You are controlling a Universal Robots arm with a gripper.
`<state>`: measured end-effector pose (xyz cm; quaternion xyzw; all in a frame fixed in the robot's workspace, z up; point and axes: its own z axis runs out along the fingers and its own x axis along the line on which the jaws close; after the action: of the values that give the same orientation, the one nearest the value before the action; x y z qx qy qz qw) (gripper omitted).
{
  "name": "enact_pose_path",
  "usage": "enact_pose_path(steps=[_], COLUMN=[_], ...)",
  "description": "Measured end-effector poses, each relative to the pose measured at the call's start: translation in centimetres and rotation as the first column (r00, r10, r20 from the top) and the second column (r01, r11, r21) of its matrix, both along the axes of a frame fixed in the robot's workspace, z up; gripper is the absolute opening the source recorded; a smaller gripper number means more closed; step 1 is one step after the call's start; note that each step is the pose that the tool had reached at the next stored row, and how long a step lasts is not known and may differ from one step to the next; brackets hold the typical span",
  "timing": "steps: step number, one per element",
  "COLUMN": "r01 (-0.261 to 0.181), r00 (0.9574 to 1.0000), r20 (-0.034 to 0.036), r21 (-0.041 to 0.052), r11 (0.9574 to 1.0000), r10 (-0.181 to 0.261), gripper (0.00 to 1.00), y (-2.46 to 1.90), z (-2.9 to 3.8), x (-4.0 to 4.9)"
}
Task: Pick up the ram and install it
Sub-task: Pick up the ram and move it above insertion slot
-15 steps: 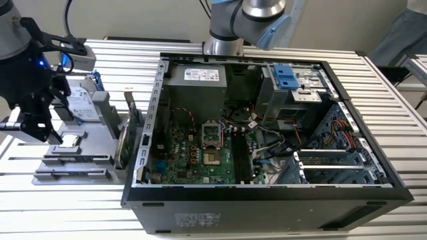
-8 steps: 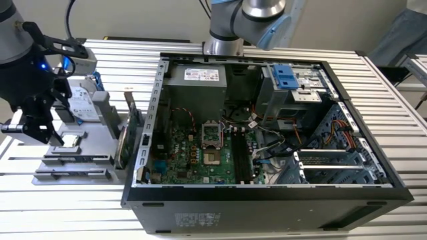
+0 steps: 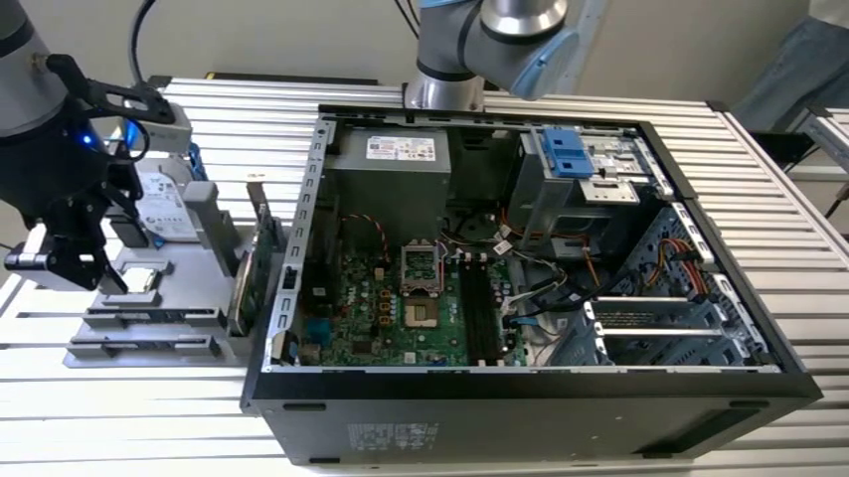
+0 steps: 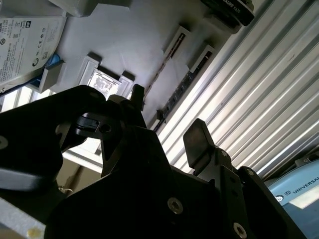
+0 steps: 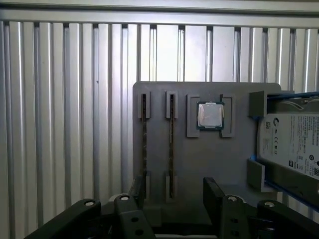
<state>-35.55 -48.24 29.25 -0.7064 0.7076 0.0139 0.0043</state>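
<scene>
Exterior view: bright, even light, soft shadows; case (image 3: 531,397) interior is darker near its walls. Second wrist view: hard glare off the table slats (image 4: 259,89), gripper (image 4: 168,119) almost black against it. First wrist view: glare streaks on the slats, grey fixture (image 5: 199,164) evenly lit.

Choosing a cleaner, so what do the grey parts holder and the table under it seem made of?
The grey parts holder looks like matte plastic, possibly 3D-printed: dull, even grey with blocky raised ribs. The table looks like bare metal, probably aluminium: silvery ribbed slats with bright glare.
</scene>
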Motion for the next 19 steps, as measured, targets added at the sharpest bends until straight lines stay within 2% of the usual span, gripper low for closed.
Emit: enact_pose_path(steps=[8,19], r01=[0.000,0.000], r00=[1.0000,1.0000], r20=[0.0058,0.0063], r21=[-0.0001,-0.0001], r11=[1.0000,1.0000], r10=[0.000,0.000], gripper=[1.00,1.00], y=[0.01,0.02], z=[-0.51,-0.84], x=[-0.37,-0.40])
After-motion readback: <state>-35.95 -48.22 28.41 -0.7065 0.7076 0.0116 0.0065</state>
